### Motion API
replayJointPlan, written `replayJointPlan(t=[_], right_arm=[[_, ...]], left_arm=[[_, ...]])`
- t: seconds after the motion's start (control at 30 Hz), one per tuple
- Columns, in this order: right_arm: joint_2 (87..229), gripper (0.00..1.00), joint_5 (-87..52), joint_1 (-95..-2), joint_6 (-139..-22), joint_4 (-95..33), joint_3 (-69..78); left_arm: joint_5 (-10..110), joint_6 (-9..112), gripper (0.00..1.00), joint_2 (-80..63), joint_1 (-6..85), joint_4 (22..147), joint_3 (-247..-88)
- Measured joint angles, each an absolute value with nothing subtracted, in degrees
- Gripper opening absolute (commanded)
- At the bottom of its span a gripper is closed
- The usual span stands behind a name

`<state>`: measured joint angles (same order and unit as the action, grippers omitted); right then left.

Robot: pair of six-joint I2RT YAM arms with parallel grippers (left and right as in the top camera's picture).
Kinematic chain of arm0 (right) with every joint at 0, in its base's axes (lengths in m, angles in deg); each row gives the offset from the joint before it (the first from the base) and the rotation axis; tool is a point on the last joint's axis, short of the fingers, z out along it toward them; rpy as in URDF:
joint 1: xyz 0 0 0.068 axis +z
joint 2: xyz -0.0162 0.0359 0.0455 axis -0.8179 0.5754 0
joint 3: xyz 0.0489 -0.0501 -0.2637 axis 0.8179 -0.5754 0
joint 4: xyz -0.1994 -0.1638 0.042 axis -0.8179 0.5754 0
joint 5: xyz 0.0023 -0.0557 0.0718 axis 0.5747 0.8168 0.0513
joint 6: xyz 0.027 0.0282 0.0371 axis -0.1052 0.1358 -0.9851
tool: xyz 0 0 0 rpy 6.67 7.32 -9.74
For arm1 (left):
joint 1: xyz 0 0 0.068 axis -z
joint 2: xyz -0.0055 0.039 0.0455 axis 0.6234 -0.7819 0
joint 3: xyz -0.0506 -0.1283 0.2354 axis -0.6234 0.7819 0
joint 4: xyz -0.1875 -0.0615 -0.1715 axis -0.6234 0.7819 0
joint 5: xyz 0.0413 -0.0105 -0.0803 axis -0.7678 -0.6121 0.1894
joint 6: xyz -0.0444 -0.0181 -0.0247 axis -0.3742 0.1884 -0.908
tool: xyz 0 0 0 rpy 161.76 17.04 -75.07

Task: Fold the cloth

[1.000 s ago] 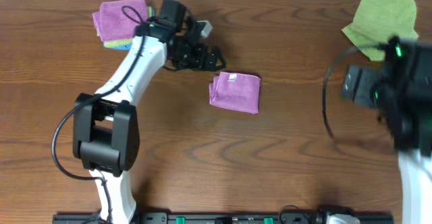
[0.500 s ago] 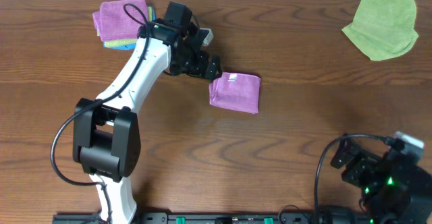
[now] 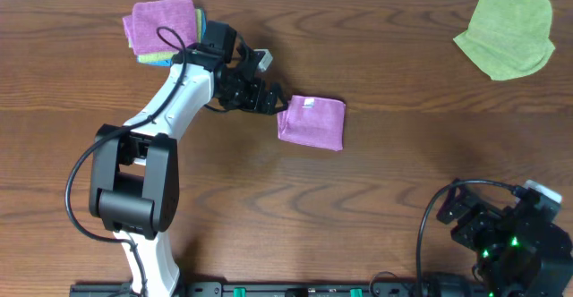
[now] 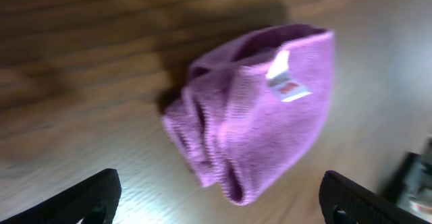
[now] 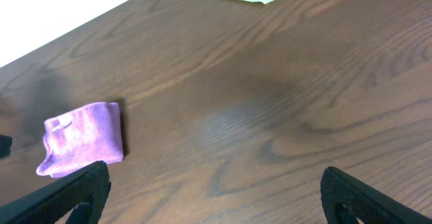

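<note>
Overhead: cloth (image 3: 313, 123) folded; left gripper (image 3: 271, 103) spread, held above it.

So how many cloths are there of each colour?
Purple: 2, the cloth mid-table and the purple cloth at the far left.
Green: 2, the green cloth at the far right and a green edge peeking from under that purple cloth.
Blue: 1, a blue edge under it too.
Total: 5
</note>
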<state>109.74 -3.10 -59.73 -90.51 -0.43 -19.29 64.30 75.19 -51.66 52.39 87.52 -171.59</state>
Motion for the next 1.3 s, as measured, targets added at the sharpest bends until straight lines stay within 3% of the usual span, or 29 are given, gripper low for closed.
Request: replayJointPlan(t=[0.17,0.43,0.47,0.53,0.77,1.0,1.3], right_arm=[[109.7,0.99,-3.3,-59.7,-90.5,0.2,-19.3],[109.7,0.99,-3.3,-59.7,-90.5,0.3,-19.3],[109.7,0.99,-3.3,-59.7,-90.5,0.3,-19.3],[109.7,0.99,-3.3,-59.7,-90.5,0.3,-19.3],[109.7,0.99,-3.4,-59.7,-90.5,0.3,-19.3],[109.7,0.99,-3.4,-59.7,-90.5,0.3,-19.3],[109.7,0.99,-3.4,-59.7,-90.6,0.4,-19.3]], left_arm=[[70.7,72.9,0.95,-51.7,52.7,85.1,-171.4],[73.7,59.1,0.95,-51.7,53.0,78.5,-171.3],[73.6,58.1,0.99,-51.7,53.0,78.5,-171.3],[73.3,56.7,0.85,-51.7,53.2,78.5,-171.3],[67.9,54.8,0.89,-51.7,55.3,79.8,-171.2],[60.7,52.0,0.85,-51.7,58.4,80.2,-170.9],[62.0,50.3,0.84,-51.7,53.8,75.5,-165.3]])
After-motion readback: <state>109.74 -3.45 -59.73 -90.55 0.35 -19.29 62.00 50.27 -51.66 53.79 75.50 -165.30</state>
